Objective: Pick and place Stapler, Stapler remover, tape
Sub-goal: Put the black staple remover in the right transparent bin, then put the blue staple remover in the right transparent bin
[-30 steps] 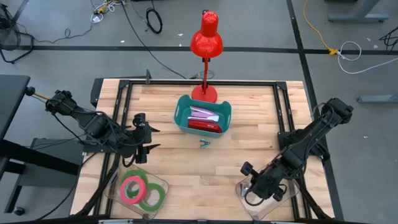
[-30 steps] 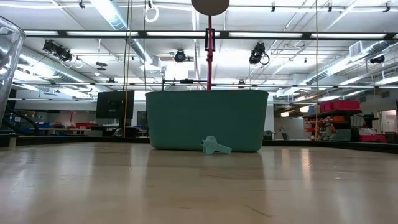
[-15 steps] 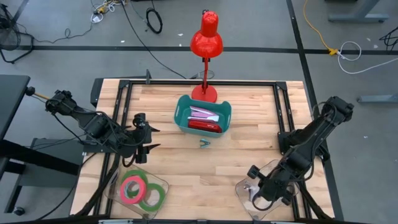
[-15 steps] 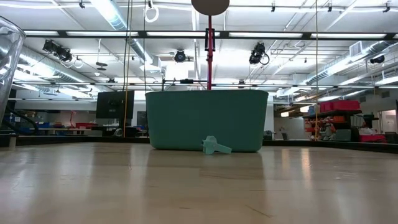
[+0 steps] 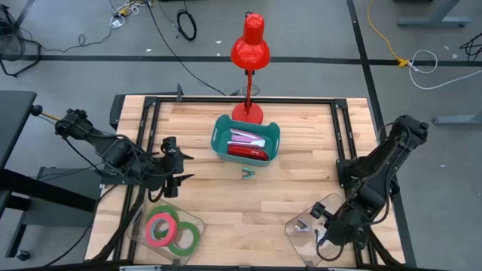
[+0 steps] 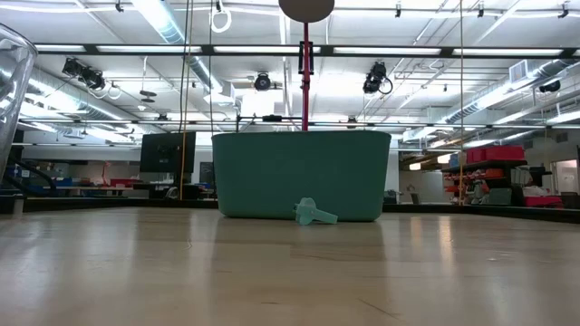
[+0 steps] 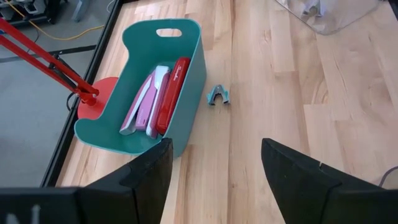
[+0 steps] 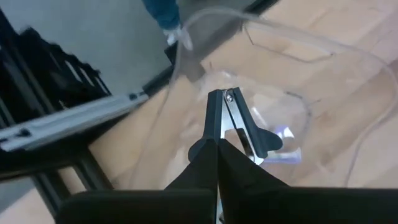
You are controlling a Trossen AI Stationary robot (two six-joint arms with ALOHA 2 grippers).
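A staple remover with chrome blades and black wings sits at the tips of my right gripper, which is shut over the clear container at the table's near right. My left gripper is open and empty at the left, pointing toward the teal bin. The bin holds a red stapler and a pink-white stapler. A teal staple remover lies on the table in front of the bin. A red-pink tape roll and green rolls lie flat in a clear tray. My right gripper is shut with the staple remover at its fingertips. One chrome blade runs in line with the seam between the fingers. The fingers slant down toward the clear container. The remover is held well above the container's floor.
A red desk lamp stands with its base behind the bin. The clear tray's rim is at the near left. Bare wood lies between the two clear containers. A black frame edges the table.
My right gripper has gone a little toward the table's right and near edges, staying over the clear container. The left arm has kept still.
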